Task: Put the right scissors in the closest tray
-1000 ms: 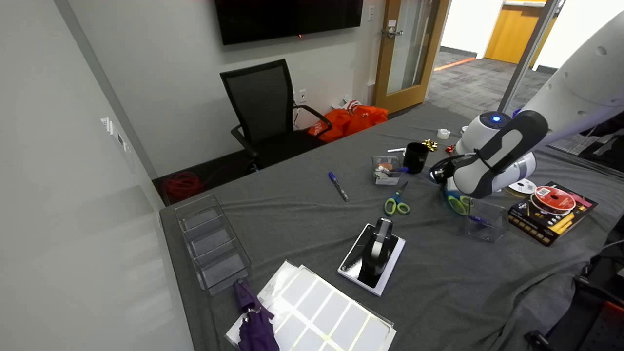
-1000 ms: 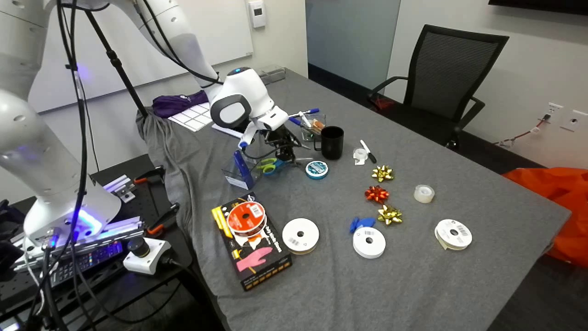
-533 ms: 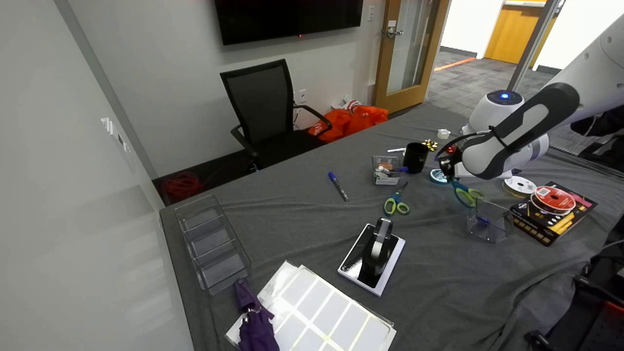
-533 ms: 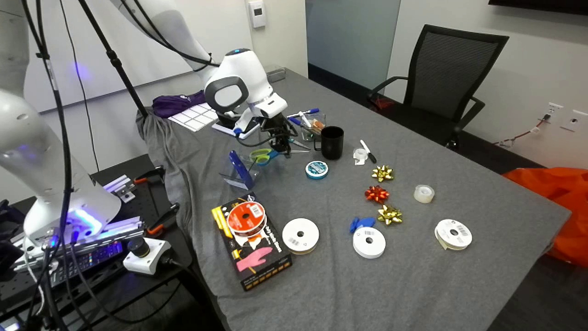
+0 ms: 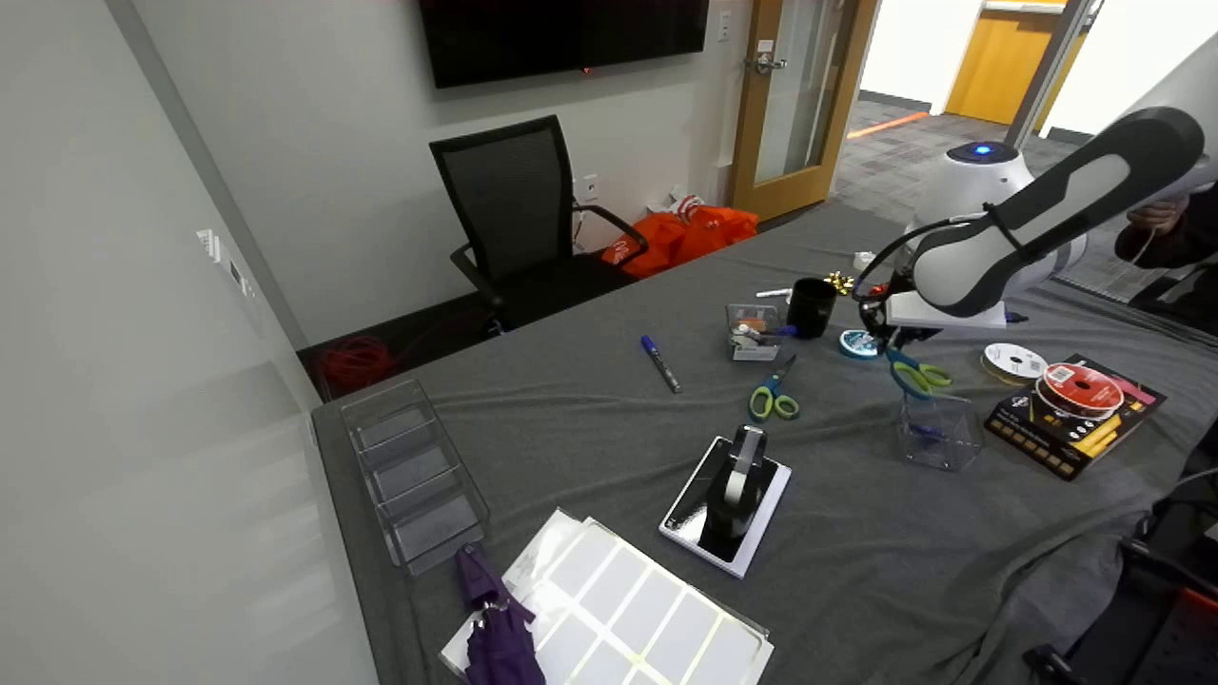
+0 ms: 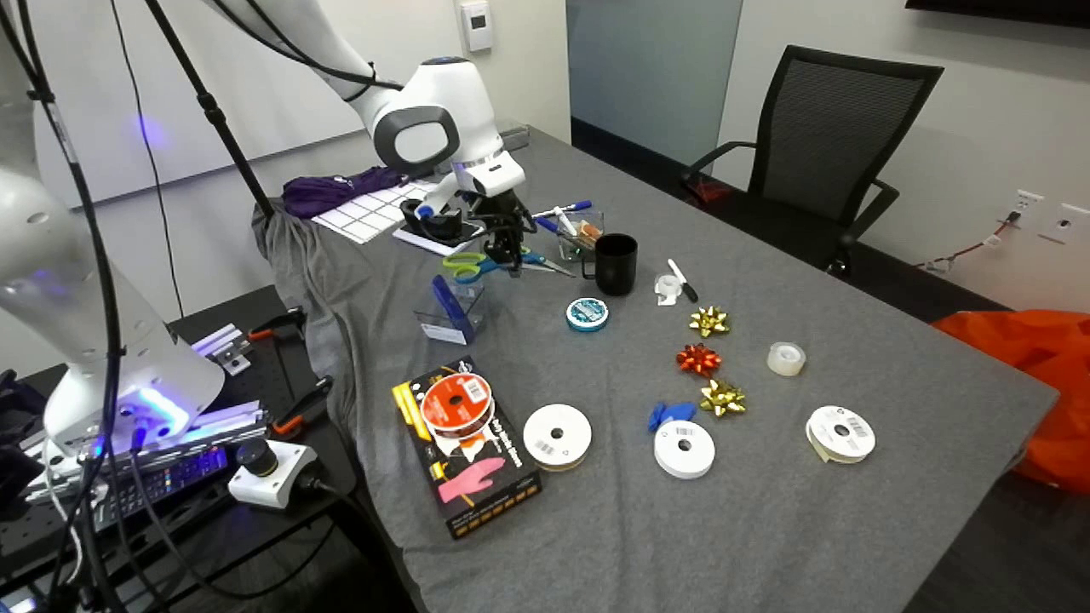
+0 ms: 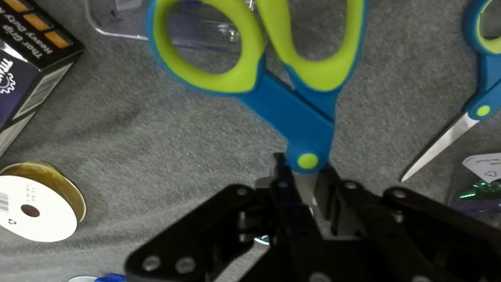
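Right scissors [image 7: 291, 111], blade-first in the hand [image 7: 304, 172]

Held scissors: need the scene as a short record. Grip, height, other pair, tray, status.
item: held scissors, lime loops, blue shanks
grip: claw closed on the blades beside the pivot
height: appears raised off the gray cloth
other pair: second scissors lying on the cloth, not held
tray: clear tray close to the held pair, blue object inside
status: held scissors not yet in the clear tray
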You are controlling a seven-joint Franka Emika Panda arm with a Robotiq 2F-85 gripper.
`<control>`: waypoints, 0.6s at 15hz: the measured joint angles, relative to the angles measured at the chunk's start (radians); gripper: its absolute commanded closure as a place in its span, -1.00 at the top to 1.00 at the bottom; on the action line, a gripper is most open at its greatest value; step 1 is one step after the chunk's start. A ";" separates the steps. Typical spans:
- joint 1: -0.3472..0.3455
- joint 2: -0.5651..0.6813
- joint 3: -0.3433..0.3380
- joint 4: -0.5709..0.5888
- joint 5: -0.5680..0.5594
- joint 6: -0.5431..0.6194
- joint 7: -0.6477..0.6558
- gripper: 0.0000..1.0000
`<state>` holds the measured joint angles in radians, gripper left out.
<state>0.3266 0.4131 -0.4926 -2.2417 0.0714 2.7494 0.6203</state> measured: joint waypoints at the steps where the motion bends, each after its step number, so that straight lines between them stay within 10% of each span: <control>1: -0.017 -0.010 0.018 0.000 -0.003 -0.006 0.012 -0.91; 9: -0.188 -0.068 0.188 -0.048 0.038 -0.064 -0.038 -0.91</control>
<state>0.1383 0.3456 -0.3043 -2.2900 0.1097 2.6851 0.5828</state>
